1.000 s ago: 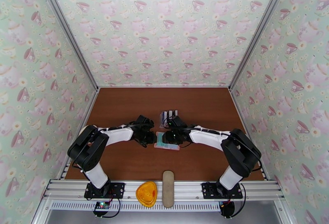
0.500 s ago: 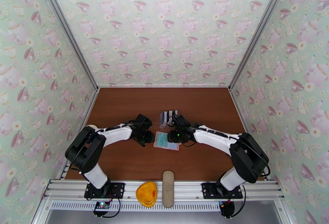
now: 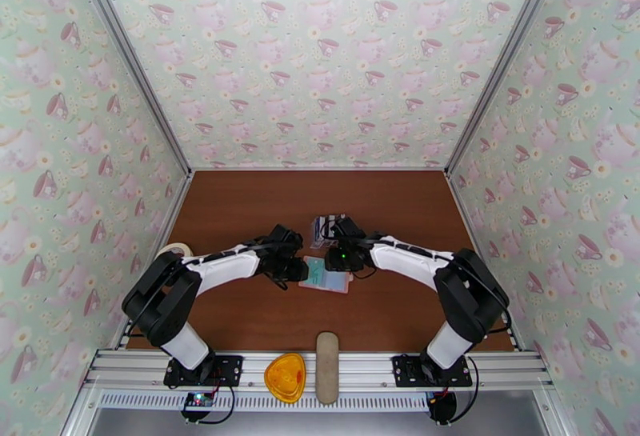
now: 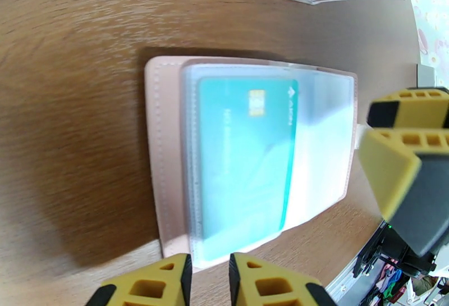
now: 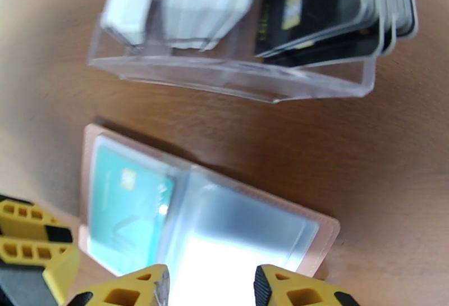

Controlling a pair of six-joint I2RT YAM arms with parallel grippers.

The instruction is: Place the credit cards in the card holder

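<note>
Evidently the desk [image 3: 240,214] keeps the clear rack [image 5: 224,80] just behind the pink card holder [image 4: 163,161], opened flat so its sleeves face up. Left gripper [image 4: 209,262], narrowly parted and empty, hovers at the holder's edge, perhaps to steady it; right gripper [image 5: 212,273] hangs spread, empty. Credit cards [image 5: 314,15] stand in the rack; one teal card [image 4: 241,155] sits sleeved.

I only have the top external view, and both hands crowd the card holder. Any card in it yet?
Observer: Yes. Left wrist view: a teal chip card sits in a translucent sleeve of the open card holder.
Operator: And the others?
Observer: Right wrist view: black cards stand at one end of the clear rack, white cards at the other.
Operator: Right hand holding one?
Observer: No; the right hand has its fingers apart over the sleeves, no card between them.
</note>
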